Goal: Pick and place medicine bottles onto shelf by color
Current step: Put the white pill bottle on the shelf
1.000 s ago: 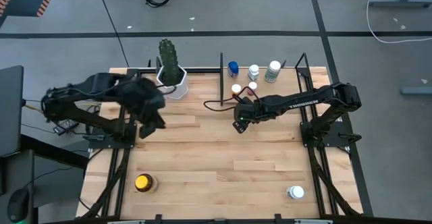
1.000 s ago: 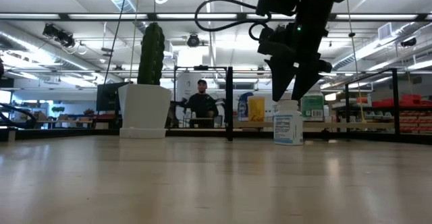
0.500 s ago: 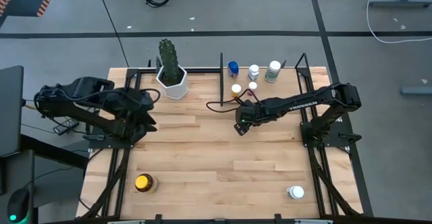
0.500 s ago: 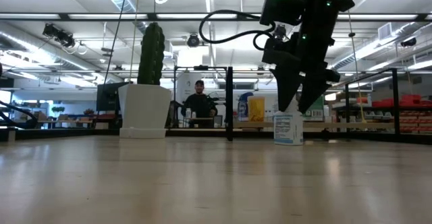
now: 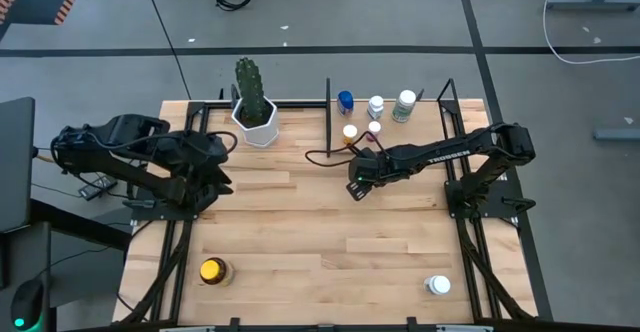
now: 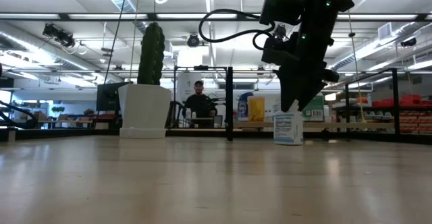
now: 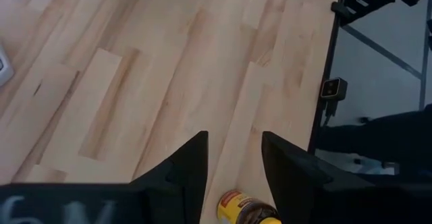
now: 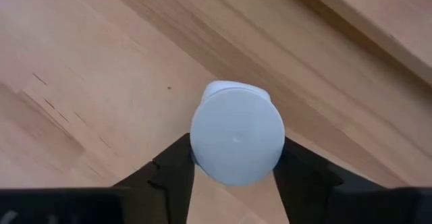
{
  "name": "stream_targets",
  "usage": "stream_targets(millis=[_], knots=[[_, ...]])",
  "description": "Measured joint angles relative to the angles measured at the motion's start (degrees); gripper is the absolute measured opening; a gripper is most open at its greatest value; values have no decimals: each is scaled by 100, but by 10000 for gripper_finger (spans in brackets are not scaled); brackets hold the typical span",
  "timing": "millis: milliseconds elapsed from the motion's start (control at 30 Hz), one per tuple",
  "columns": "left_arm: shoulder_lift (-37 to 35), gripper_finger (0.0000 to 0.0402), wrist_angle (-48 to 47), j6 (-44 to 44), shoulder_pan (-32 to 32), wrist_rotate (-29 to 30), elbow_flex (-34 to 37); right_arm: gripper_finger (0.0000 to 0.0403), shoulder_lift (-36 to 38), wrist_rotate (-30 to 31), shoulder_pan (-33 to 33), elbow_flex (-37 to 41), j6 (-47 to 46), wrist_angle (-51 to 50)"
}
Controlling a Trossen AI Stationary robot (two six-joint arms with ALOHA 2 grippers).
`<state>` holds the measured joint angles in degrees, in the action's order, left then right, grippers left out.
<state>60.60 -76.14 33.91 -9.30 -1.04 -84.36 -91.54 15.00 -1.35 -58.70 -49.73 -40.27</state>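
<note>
A white bottle with a white cap [image 8: 236, 142] stands upright on the tabletop in front of the shelf [image 5: 425, 127]; it also shows in the low view [image 6: 288, 131]. My right gripper [image 8: 236, 166] has come down over it and is shut on it; in the high view the gripper [image 5: 355, 184] hides it. My left gripper [image 7: 233, 146] is open and empty above the table's left side [image 5: 215, 177]. An amber bottle [image 5: 212, 270] and a white-capped bottle [image 5: 437, 285] stand near the near edge. Several bottles, among them a blue one [image 5: 345, 100] and a green one [image 5: 404, 104], stand on the shelf. My right gripper pinches the white bottle's cap [image 8: 202, 158] between its two fingers, one on each side. The fingers [image 6: 297, 96] come from above, slanting down. The bottle stands upright with its base on the table.
A cactus in a white hexagonal pot [image 5: 255, 122] stands at the far edge, left of the shelf's black posts [image 5: 328, 102]. The amber bottle also shows in the left wrist view [image 7: 246, 209]. A person [image 6: 200, 104] is in the room beyond the table.
My left arm has drawn back toward the table's left edge and then kept still. My right gripper has gone down over the white bottle and its fingers have shut on the cap. The bottle has stayed where it was.
</note>
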Motion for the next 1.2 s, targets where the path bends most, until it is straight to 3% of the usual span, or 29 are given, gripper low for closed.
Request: stream_targets(millis=[267, 567, 767, 1000, 1200], knots=[[0, 151, 0, 0, 0, 71, 0, 192, 244, 100, -2, -2, -8, -335], [0, 148, 2, 0, 0, 107, 0, 187, 1579, 736, -116, -8, -416, -1777], [0, 146, 9, -5, 0, 236, 0, 188, 2024, 867, -816, -9, -517, -2657], [0, 152, 11, -2, 0, 252, 0, 189, 1932, 1056, -1948, -9, 71, -2168], [0, 145, 8, 58, 0, 252, 0, 190, 1640, 1013, -2484, -9, 661, -1799]])
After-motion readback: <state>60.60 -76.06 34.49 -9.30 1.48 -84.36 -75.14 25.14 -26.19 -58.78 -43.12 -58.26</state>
